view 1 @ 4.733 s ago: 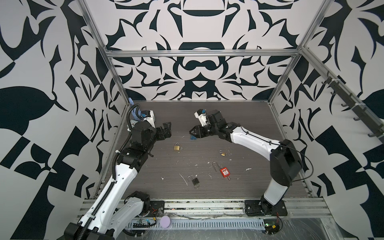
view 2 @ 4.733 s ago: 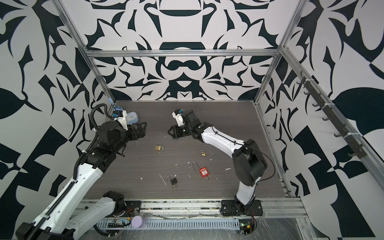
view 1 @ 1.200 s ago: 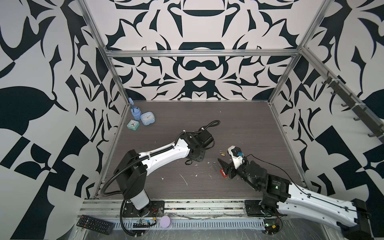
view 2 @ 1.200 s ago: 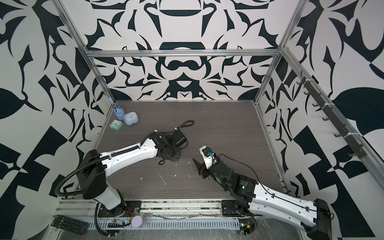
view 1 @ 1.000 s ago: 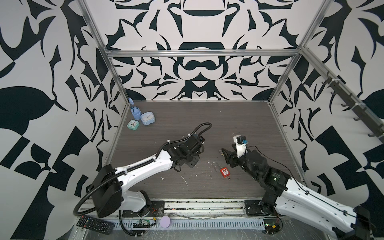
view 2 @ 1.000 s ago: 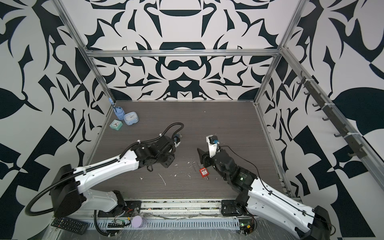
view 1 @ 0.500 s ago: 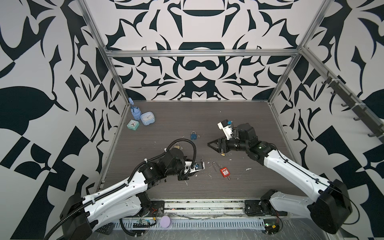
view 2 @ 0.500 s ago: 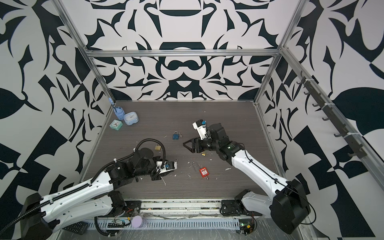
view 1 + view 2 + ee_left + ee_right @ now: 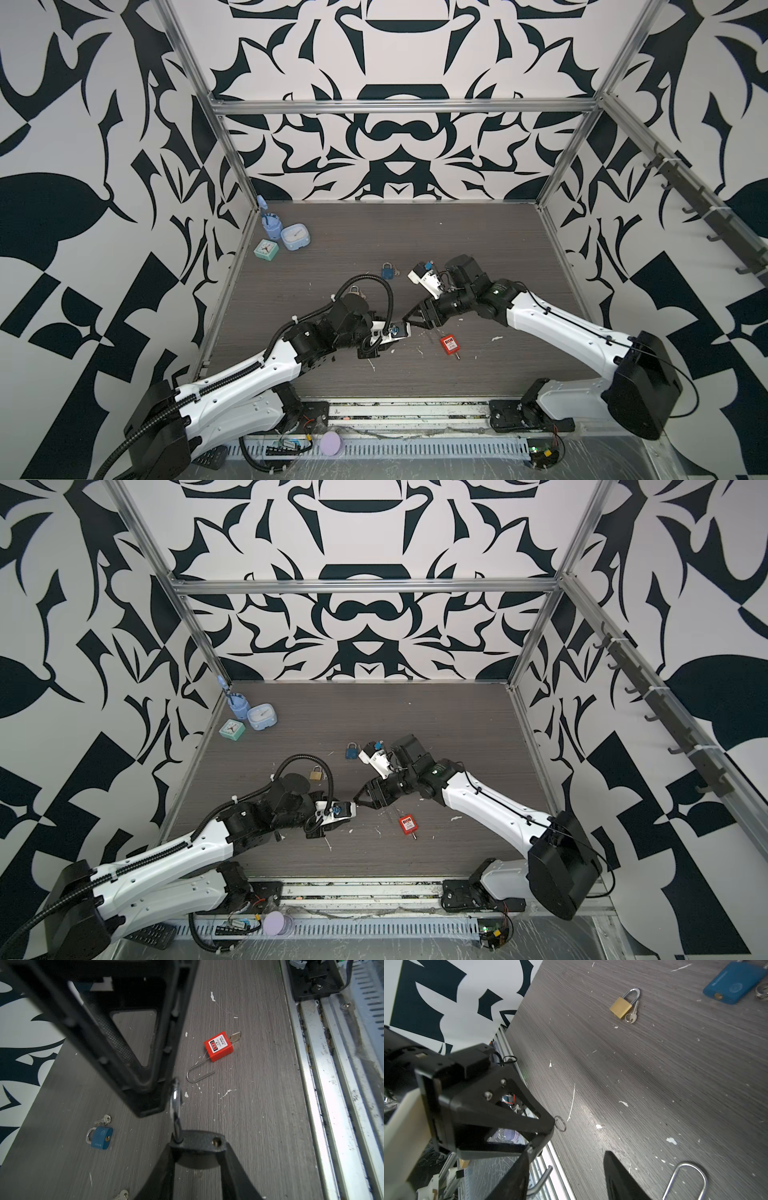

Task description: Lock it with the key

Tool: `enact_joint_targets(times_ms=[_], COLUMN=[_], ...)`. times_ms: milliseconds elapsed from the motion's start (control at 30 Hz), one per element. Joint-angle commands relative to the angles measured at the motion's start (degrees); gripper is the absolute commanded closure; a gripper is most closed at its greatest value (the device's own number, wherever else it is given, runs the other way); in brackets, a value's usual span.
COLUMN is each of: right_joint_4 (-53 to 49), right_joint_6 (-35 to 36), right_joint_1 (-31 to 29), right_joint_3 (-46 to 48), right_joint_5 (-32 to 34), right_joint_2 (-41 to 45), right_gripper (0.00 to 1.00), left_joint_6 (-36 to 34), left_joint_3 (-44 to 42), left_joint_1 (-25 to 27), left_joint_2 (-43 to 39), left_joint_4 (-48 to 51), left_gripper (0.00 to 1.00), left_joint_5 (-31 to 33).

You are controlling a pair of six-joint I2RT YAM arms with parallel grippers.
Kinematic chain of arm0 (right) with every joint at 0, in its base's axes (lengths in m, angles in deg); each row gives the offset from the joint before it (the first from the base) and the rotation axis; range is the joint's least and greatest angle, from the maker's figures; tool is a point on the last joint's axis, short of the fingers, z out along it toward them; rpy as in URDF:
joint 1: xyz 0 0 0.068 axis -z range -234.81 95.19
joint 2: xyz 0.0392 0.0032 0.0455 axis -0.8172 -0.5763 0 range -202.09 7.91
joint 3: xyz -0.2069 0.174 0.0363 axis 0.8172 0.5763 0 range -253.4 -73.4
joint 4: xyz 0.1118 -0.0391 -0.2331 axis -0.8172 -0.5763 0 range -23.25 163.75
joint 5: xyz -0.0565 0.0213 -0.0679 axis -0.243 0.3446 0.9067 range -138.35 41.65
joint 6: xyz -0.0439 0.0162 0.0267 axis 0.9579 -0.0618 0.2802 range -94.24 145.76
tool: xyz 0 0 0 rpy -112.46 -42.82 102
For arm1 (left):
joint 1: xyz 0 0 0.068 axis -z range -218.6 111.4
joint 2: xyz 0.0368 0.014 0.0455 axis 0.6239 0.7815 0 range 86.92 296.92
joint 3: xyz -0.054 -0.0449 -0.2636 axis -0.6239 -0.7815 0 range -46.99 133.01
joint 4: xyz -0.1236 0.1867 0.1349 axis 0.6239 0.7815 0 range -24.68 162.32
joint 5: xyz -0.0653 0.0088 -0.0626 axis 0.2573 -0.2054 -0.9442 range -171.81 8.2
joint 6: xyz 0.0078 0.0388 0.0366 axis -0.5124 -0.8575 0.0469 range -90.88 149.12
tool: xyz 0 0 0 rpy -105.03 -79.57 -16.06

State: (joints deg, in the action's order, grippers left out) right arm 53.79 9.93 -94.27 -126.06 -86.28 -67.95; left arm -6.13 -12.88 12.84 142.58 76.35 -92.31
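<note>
Dark grey padlock (image 9: 207, 1140) held well above the table (image 9: 478, 249), between its middle and front edge. The left gripper (image 9: 197, 1148) is clamped on the body, and the steel shackle (image 9: 175, 1103) points away from the wrist. Against half a second ago, the left gripper sits about where it was. The right gripper (image 9: 566, 1152) has come from nearer the table's middle toward the front edge, and its tips now meet the left gripper's in both top views. Right jaws apart, bare table between them. One finger (image 9: 145, 1101) is just beside the shackle; contact unclear. Hard to make out: the key. Only a small ring (image 9: 560, 1123) shows at the left gripper's tip (the keyhole face is turned out of sight in the left wrist view). In both top views the held padlock is lost among the black fingers. Red padlock (image 9: 449, 344) lies just right of the grippers, shackle swung out, flat key (image 9: 235, 1037) in its base.
</note>
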Motion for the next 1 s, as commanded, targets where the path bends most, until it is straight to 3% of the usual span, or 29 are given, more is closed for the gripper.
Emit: enact_joint_targets(times_ms=[0,200,367,667,967], right_joint_4=[-1.9,-2.0,-0.3,3.6,5.6], right_joint_6=[2.2,2.9,3.0,3.4,1.7], right_joint_1=[-0.1,-0.1,0.1,0.1,0.0], right_joint_3=[-1.8,-1.1,-0.7,-1.0,-2.3], right_joint_5=[0.4,2.4,7.1,2.7,2.3], right_joint_2=[0.8,2.5,6.1,4.4,1.7], right_gripper=[0.45,0.51,0.58,0.59,0.76], left_joint_6=[1.9,4.5,4.5,5.6,5.8], left_joint_3=[0.9,2.4,6.4,9.9,10.7], left_joint_1=[-1.8,-4.4,-4.6,-4.7,-4.7], left_joint_2=[-0.9,1.7,5.9,9.3,10.9], left_joint_4=[-3.0,-3.8,1.3,5.7,5.7], left_gripper=[1.00,1.00,1.00,1.00,1.00], left_joint_5=[-1.7,-0.1,0.0,-4.3,-1.0])
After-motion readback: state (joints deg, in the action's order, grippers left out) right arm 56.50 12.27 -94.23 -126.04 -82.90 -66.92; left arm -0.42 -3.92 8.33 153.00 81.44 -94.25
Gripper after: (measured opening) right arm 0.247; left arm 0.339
